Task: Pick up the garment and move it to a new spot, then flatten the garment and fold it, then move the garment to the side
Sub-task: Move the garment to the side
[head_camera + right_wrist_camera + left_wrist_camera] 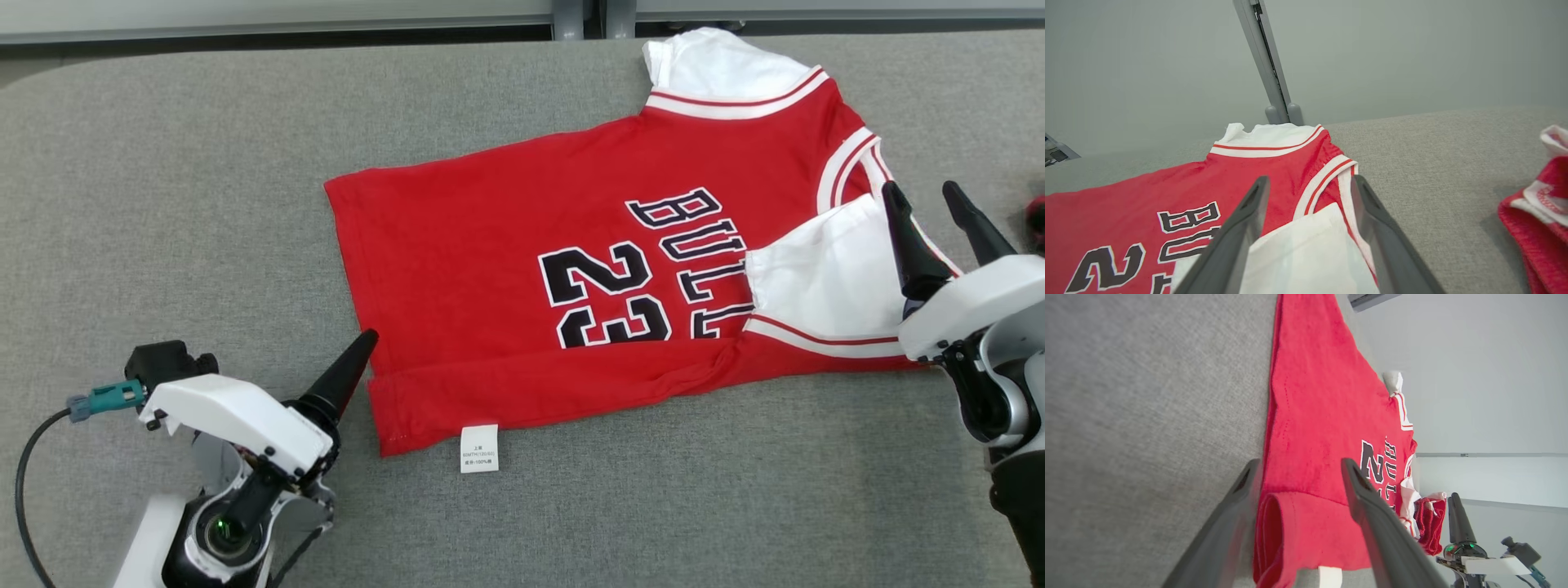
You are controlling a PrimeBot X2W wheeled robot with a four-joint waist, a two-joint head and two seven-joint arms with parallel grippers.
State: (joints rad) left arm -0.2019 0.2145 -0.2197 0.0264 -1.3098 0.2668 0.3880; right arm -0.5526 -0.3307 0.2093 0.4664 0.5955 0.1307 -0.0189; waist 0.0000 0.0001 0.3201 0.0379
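1. Head view shows the jersey (506,237) lying flat on the grey table (163,163), right of centre, with the hem toward 9 o'clock and the collar toward 3 o'clock.
2. The jersey's 6 o'clock long edge is turned over onto the front as a narrow band. A label (479,447) sticks out below it at 6 o'clock. One white sleeve (824,278) is folded in over the lettering at 3 o'clock.
3. Left gripper (1300,465): the fingers stand apart and hold nothing. The tips sit at the folded hem corner, at 8 o'clock of the jersey. Contact with the cloth cannot be told.
4. Right gripper (921,189): the fingers stand apart and are empty, over the folded sleeve beside the collar trim.
5. Handling, as a judgement: the fabric looks thin, light and limp. It will drape and not keep its shape. It will likely drag on the rough table cover. It is not fragile.
6. Grip points, as a judgement: pinch through all layers at the folded hem corner and at the trimmed shoulder edge. Lift both ends together, or the fold may fall open.
7. Another red cloth (1535,212) lies at 3 o'clock beyond the right gripper, well apart from the jersey.
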